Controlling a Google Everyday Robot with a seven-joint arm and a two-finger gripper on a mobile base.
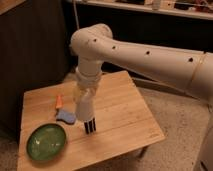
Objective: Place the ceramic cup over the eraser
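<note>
Toward the front edge of the table (127, 117) our gripper (81, 94) grasps the ceramic cup (85, 108); we fear its rim toppling the eraser (90, 127)

Claw (84, 98) hangs over the eraser (90, 126); blue sponge (66, 117) crowds one side, bare tabletop (126, 115) the other.

A light wooden table (125, 112) is pictured on a speckled floor (175, 122). A round green plate (46, 142) is set near the table's front left corner. Just beyond the plate, to its right, a blue pad (66, 116) is laid flat. Farther beyond lies a small orange item (59, 101), possibly a marker. Right of the plate, the eraser (90, 126) is stood upright. The ceramic cup (85, 107) is seen directly above it, under the gripper (81, 92).
</note>
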